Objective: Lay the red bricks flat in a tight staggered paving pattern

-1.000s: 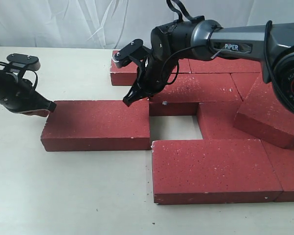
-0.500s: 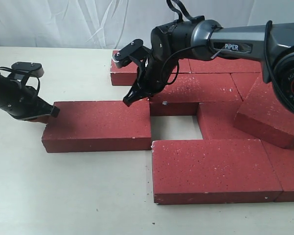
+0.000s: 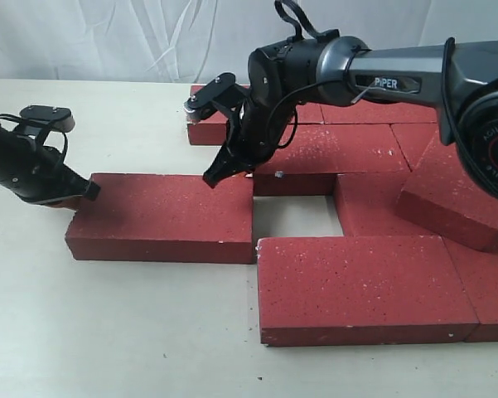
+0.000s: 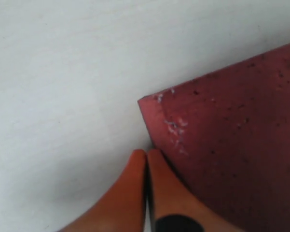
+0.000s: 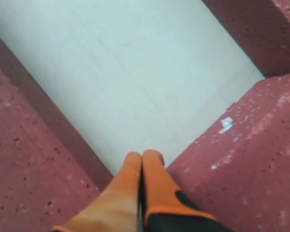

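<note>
Left gripper [image 3: 88, 191] (pinched shut, empty) seems to touch the loose brick [image 3: 161, 214] at its far-left corner, right gripper [image 3: 212, 177] likewise shut near its far-right corner; push it evenly, flat, into the gap [image 3: 294, 215] beside it.

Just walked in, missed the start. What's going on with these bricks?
Two robot arms are arranging red bricks into paving on a table. The left end effector, shut, sits at the left end of a loose brick; the right end effector, also shut, is by its far right corner. One gap is unfilled, and a tilted brick leans at the right.
</note>
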`<action>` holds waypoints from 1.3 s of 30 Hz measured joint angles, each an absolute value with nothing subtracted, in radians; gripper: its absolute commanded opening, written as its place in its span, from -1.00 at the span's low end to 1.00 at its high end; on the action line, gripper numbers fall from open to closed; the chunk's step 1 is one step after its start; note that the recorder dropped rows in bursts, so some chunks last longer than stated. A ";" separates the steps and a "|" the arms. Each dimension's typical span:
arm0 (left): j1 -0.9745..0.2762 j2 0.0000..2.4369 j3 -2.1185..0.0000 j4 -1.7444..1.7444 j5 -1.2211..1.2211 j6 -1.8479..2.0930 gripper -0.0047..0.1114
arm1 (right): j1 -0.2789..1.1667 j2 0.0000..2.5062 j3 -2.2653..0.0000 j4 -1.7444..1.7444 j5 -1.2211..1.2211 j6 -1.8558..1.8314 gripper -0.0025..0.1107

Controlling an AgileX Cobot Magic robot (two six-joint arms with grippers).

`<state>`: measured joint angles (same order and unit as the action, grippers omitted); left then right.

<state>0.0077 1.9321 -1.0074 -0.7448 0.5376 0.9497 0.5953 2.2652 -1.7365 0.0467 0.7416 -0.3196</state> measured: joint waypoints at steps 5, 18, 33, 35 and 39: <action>0.008 1.932 -1.007 -0.745 0.545 0.950 -0.92 | 0.602 2.265 -1.737 0.034 0.746 -0.320 -0.97; 0.008 1.933 -1.007 -0.745 0.541 0.950 -0.92 | 0.615 2.122 -1.704 0.138 0.896 -0.449 -0.97; 0.008 1.933 -1.007 -0.745 0.575 0.950 -0.92 | 0.672 2.108 -1.537 0.347 0.977 -0.770 -0.97; 0.008 1.933 -1.007 -0.745 0.576 0.950 -0.92 | 0.676 2.103 -1.535 0.338 0.956 -0.772 -0.97; 0.008 1.933 -1.007 -0.745 0.583 0.950 -0.92 | 0.676 2.088 -1.533 0.280 0.881 -0.775 -0.97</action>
